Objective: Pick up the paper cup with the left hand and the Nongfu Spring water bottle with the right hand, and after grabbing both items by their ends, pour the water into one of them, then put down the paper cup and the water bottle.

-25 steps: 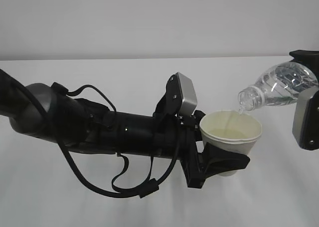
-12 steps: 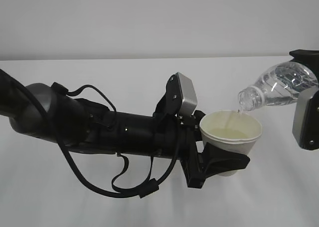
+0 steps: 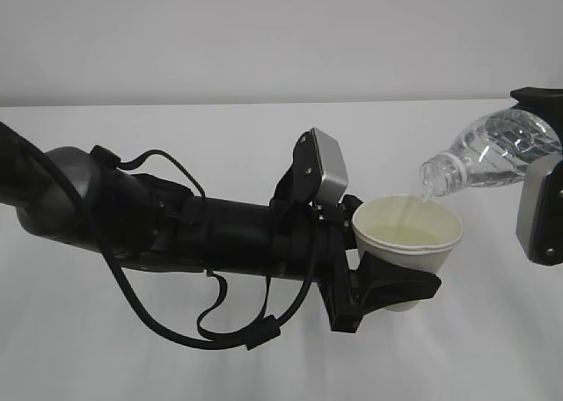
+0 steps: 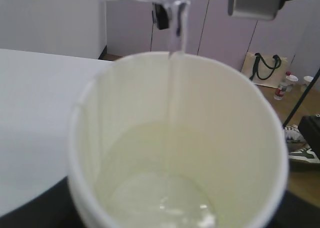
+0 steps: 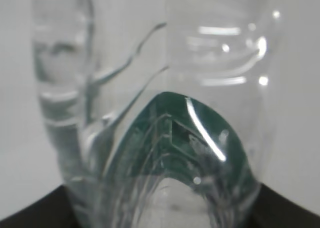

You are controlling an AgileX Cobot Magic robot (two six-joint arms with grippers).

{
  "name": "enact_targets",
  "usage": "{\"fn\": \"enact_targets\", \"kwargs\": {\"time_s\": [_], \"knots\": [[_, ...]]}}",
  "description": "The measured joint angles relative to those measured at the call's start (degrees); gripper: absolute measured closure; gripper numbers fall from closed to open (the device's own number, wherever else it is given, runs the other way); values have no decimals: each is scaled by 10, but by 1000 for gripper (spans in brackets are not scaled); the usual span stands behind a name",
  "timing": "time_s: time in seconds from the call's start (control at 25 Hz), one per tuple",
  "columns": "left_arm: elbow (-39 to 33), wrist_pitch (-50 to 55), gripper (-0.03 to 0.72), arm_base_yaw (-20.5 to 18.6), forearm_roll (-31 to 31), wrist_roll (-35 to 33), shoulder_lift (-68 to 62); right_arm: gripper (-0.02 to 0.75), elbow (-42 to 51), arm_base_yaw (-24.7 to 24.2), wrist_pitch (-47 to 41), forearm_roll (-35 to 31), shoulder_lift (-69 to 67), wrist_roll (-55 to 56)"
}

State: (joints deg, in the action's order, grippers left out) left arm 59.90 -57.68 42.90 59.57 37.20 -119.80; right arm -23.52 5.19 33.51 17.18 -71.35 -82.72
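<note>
Exterior: I'm mid-pour. My left gripper (image 3: 387, 287) clamps the cup (image 3: 406, 236) at centre right; my right gripper (image 3: 541, 203), at the right edge, holds the tilted bottle (image 3: 488, 155). Next I'd level it.

Left wrist: water (image 4: 165, 200) pools low in the cup.

Right wrist: the bottle fills the frame, part full.

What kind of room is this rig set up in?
Probably a lab or office space: a plain white table against a bare pale wall, and, in the left wrist view, panelled walls, a wooden floor and a tote bag beyond.
</note>
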Motion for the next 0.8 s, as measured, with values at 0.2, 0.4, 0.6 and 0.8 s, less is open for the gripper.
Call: {"fn": "enact_targets", "kwargs": {"time_s": [0.2,0.4,0.6,0.8], "knots": [[0,0,225,0,0,0,0,336,0,0,0,0,0,0],[0,0,225,0,0,0,0,336,0,0,0,0,0,0],[0,0,225,0,0,0,0,336,0,0,0,0,0,-1],[0,0,225,0,0,0,0,336,0,0,1,0,0,-5]]}}
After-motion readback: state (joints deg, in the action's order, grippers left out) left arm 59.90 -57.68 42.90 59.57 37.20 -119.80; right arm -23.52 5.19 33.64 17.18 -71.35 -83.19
